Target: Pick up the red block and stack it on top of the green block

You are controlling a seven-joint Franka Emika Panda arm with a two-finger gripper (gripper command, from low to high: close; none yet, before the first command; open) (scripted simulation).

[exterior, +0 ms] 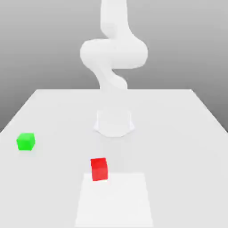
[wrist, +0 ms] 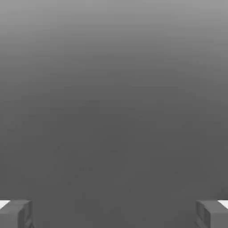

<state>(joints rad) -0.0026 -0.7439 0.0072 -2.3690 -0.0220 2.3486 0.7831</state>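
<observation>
Tool [wrist: 114, 213] fingers [wrist: 15, 213] wide apart (nothing between them); red block [exterior: 99, 168] and green block [exterior: 26, 141] well apart on table [exterior: 178, 133]

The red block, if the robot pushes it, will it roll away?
Probably not. The red block is a cube sitting flat on the table, so it should slide, not roll. Its sharp, straight edges suggest it is stiff, and its plain flat faces should suit the open hand.

arm [exterior: 113, 49]: upper part cut off by the exterior view's top edge
worktop [exterior: 178, 133]: cropped at the exterior view's sides and bottom
fingers [wrist: 15, 213]: tips cut off by the hand view's edge
</observation>
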